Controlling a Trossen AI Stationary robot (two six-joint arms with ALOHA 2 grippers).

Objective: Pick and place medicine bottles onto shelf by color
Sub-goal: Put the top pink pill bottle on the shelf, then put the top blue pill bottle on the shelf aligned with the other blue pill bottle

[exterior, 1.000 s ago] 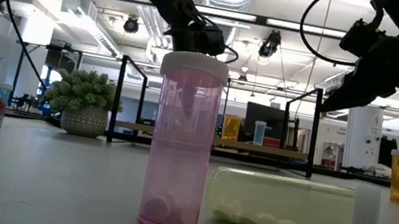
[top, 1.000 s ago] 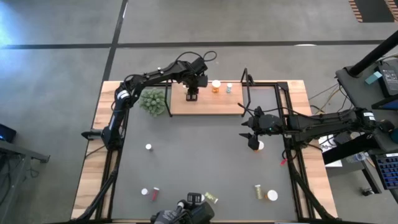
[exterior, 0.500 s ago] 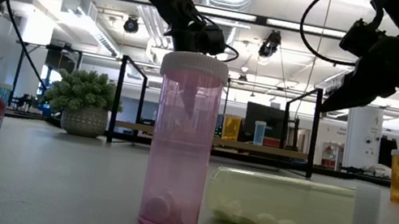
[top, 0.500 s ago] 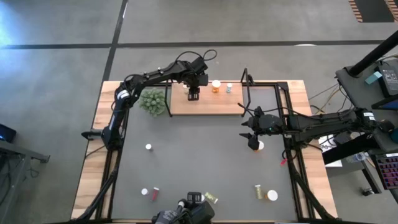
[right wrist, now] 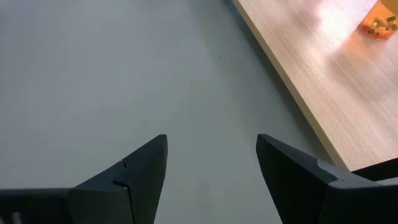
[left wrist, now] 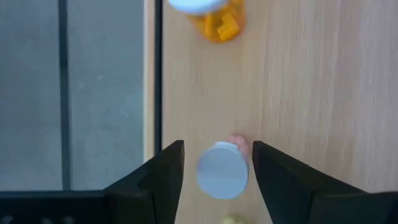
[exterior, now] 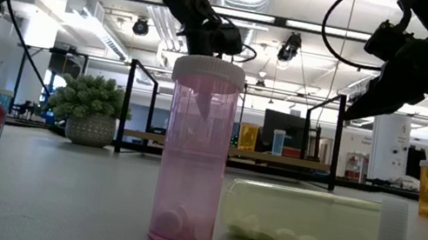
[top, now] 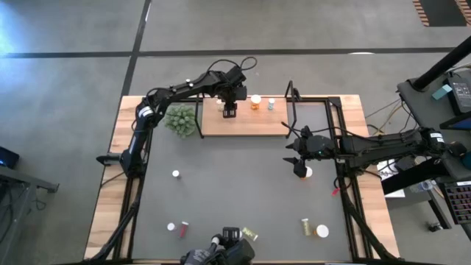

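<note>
The wooden shelf (top: 246, 121) lies at the far middle of the table, between black uprights. My left gripper (top: 229, 110) hovers over its left part, open. Its fingers stand on either side of a pink, white-capped bottle (left wrist: 222, 170) that stands upright on the board, with a gap on both sides. An orange bottle (top: 255, 102) and a pale bottle (top: 271, 104) stand further right on the shelf. My right gripper (top: 299, 165) is open and empty above the grey mat (right wrist: 124, 74), next to a white-capped bottle (top: 307, 172).
A spiky green plant (top: 181, 119) stands left of the shelf. More bottles stand or lie on the mat: one at the left (top: 175, 174) and several along the near edge, among them an upright pink one (exterior: 195, 152) and a yellow-green one on its side (exterior: 309, 230).
My left gripper has shifted a little up and toward the table's right over the shelf.
</note>
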